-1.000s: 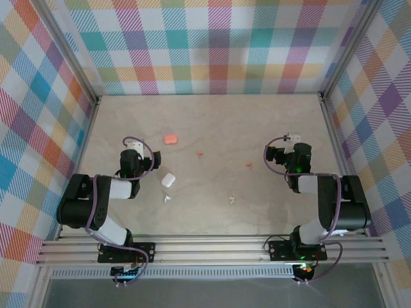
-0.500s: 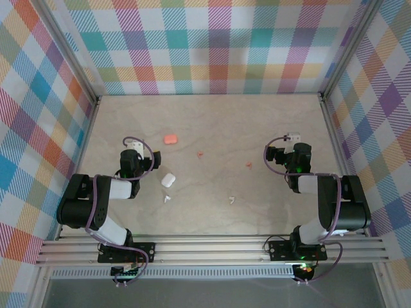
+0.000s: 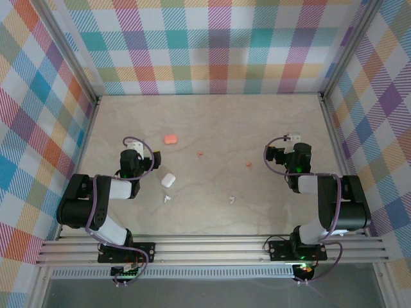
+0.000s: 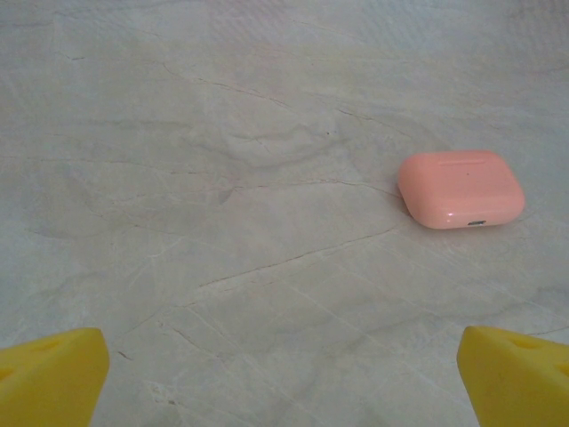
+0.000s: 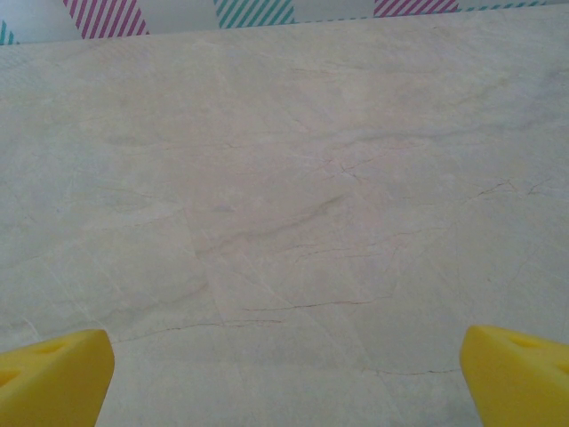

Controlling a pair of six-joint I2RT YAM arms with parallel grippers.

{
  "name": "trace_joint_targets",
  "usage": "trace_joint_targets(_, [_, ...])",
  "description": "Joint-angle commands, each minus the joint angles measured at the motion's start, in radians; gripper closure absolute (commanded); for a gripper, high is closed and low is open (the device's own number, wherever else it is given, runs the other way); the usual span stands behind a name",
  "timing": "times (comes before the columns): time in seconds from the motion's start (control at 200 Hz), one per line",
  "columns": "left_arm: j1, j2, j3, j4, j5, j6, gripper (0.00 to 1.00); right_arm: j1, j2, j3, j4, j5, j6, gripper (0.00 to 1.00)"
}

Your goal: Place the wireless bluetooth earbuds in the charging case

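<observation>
Room: table (image 3: 212, 122) is lying mostly bare between plaid walls (image 3: 212, 51)
Left gripper (image 4: 284, 378): gaping empty, facing pink case (image 4: 460, 189)
Right gripper (image 5: 284, 378): gaping empty over bare table
Change: nothing is shifting since a second ago
Pink earbuds (image 3: 200, 154): tiny stubs lying mid-table, well apart
White earbuds (image 3: 229, 199): lying nearer the arms, one near white case (image 3: 168, 180)

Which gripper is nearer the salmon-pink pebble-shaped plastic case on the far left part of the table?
Left. The left gripper sits just short of the salmon-pink case, which lies ahead to its right. The right gripper is far across the table, to the case's right.
</observation>
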Motion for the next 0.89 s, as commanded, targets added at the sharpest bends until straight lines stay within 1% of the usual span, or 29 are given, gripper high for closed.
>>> trace_joint_targets(0.0, [0.014,0.002,0.016,0.009,-0.003,-0.006,0.0,-0.007,0.004,-0.005,0.036,-0.019,-0.008,0.0])
trace_joint_targets(0.5, [0.014,-0.003,0.013,0.013,-0.001,-0.005,0.0,-0.007,0.003,-0.006,0.036,-0.02,-0.007,0.0])
trace_joint_targets(0.535, [0.014,-0.013,0.024,-0.015,0.01,-0.002,0.0,-0.007,0.004,-0.006,0.036,-0.02,-0.004,0.0])
trace_joint_targets(0.58, [0.013,-0.036,0.059,-0.095,0.005,-0.002,0.0,-0.009,0.004,-0.004,0.036,-0.022,-0.003,0.0])
trace_joint_targets(0.65, [0.012,-0.085,0.148,-0.312,-0.045,-0.037,0.0,-0.009,0.004,-0.004,0.034,-0.022,-0.003,0.0])
trace_joint_targets(0.68, [0.013,-0.098,0.182,-0.381,-0.056,-0.042,0.0,-0.008,0.004,-0.004,0.034,-0.022,-0.003,0.0])
trace_joint_targets(0.77, [0.013,-0.147,0.203,-0.442,-0.052,-0.051,0.0,-0.008,0.003,-0.006,0.037,-0.022,-0.005,0.0])
trace_joint_targets(0.815, [0.012,-0.174,0.215,-0.472,-0.069,-0.082,0.0,-0.009,0.001,-0.008,0.04,-0.022,-0.006,0.0])
trace_joint_targets(0.89, [0.013,-0.198,0.272,-0.58,-0.091,-0.132,0.0,-0.009,-0.003,-0.01,0.043,-0.024,-0.006,0.0])
